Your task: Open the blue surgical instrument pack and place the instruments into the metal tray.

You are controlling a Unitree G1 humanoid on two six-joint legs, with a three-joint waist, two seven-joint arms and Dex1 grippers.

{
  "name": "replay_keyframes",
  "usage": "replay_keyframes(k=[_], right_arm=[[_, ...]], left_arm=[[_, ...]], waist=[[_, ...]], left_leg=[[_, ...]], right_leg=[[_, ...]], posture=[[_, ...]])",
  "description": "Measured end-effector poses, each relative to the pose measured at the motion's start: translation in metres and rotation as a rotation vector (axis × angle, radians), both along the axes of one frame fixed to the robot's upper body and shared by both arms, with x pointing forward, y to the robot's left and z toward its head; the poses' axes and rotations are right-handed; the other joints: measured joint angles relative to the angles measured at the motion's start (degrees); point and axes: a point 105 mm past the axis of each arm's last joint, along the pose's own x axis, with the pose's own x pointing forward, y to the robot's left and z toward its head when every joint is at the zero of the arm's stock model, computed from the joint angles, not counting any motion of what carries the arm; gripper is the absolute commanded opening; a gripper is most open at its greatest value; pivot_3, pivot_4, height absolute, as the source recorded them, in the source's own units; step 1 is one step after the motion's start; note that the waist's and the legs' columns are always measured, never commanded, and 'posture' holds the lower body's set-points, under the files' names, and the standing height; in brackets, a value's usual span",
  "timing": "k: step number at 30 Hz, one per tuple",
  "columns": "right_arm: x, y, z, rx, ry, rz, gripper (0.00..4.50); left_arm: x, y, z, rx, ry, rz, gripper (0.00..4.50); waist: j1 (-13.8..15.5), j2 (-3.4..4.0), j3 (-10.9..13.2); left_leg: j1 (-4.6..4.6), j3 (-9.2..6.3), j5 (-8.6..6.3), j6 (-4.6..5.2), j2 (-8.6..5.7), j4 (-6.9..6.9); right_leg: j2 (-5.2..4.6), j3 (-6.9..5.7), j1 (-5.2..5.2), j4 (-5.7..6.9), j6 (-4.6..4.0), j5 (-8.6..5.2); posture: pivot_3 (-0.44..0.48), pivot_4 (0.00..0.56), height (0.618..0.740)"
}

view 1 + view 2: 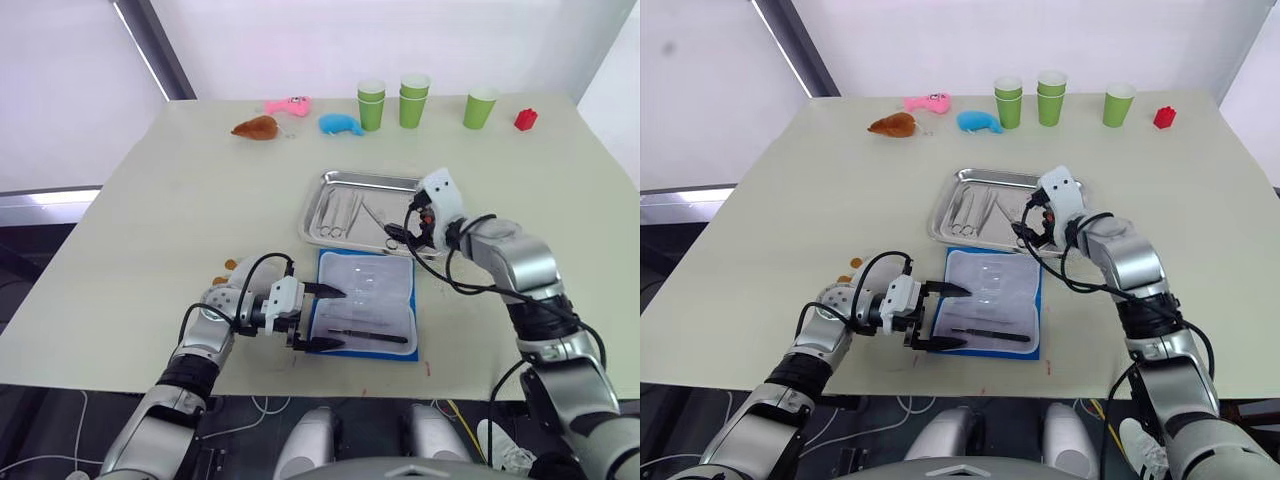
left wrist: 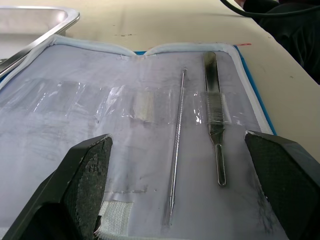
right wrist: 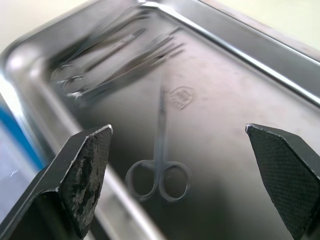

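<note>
Left wrist view: left end effector (image 2: 175, 192) spread wide, empty, low over the open blue surgical instrument pack (image 1: 365, 303); a slim probe (image 2: 176, 150) and a scalpel handle (image 2: 214, 112) lie under clear straps just ahead, between its fingers. Step: unloading, two left. Next: narrow onto one tool, slide it free. Right end effector (image 3: 182, 187) wide, empty, over the metal tray (image 1: 330, 180); scissors (image 3: 159, 170) lie directly below, more instruments beyond. Cups, toys far off; straps may snag.

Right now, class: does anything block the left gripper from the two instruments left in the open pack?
Nothing visible does. The left gripper is open at the blue pack's edge, facing the thin probe and flat handle; only clear plastic straps cross them.
</note>
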Motion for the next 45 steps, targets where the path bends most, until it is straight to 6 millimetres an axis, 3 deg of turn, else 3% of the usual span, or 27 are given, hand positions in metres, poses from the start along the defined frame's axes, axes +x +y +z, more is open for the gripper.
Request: replay_keyframes(k=[3,12,17,22,29,37,42,45], right_arm=[[-0.008,-0.007,-0.003,-0.004,-0.019,0.041,4.47],[-0.083,-0.036,-0.009,-0.01,-0.122,0.407,4.47],[-0.117,-0.056,0.002,-0.039,-0.139,0.562,4.47],[-0.138,-0.071,0.012,-0.009,-0.147,0.662,4.47],[-0.153,-0.092,0.042,0.017,-0.163,0.768,4.47],[-0.156,-0.096,0.046,0.014,-0.154,0.788,4.47],[-0.152,-0.085,0.043,0.024,-0.189,0.752,4.47],[-0.15,-0.067,0.031,0.015,-0.164,0.697,4.47]], left_arm=[[0.0,0.0,0.0,0.0,0.0,0.001,4.5],[0.0,0.001,0.0,0.003,0.0,-0.001,4.5],[0.001,0.001,0.001,0.007,0.0,-0.003,4.5],[0.001,0.002,0.001,0.009,-0.001,-0.008,4.5],[0.001,0.002,0.002,0.011,-0.001,-0.013,4.5],[0.001,0.001,0.002,0.011,-0.001,-0.015,4.5],[0.001,0.001,0.002,0.011,-0.001,-0.016,4.5],[0.001,0.001,0.002,0.011,-0.002,-0.016,4.5]], waist=[[-0.04,-0.06,0.04],[0.14,-0.32,0.26],[0.23,-0.53,0.45],[0.32,-0.54,0.49],[0.37,-0.59,0.55],[0.43,-0.59,0.55],[0.46,-0.59,0.55],[0.49,-0.59,0.55]], left_leg=[[0.0,0.03,0.0,0.0,0.0,-0.01],[-0.02,0.01,0.0,0.0,0.06,-0.12],[0.03,0.04,0.0,-0.01,0.17,-0.1],[0.0,0.03,0.0,-0.02,0.26,-0.11],[-0.01,0.01,0.0,-0.02,0.28,-0.12],[-0.02,0.0,0.0,-0.03,0.29,-0.14],[-0.02,-0.01,0.0,-0.03,0.29,-0.17],[-0.02,-0.01,0.0,-0.04,0.29,-0.18]], right_leg=[[-0.01,0.01,0.0,-0.02,0.06,-0.03],[-0.01,-0.04,0.04,-0.22,0.14,-0.08],[-0.09,-0.05,0.06,-0.24,0.17,-0.07],[-0.08,-0.05,0.05,-0.26,0.16,-0.07],[-0.1,0.02,0.05,-0.29,0.16,-0.07],[-0.11,0.08,0.05,-0.32,0.15,-0.07],[-0.12,0.07,0.04,-0.33,0.15,-0.07],[-0.13,0.08,0.04,-0.34,0.16,-0.07]], posture=[[0.0,0.15,0.739],[0.0,0.15,0.739],[0.0,0.15,0.739],[0.0,0.15,0.739],[0.0,0.15,0.739],[0.0,0.15,0.739],[0.0,0.15,0.739],[0.0,0.15,0.739]])
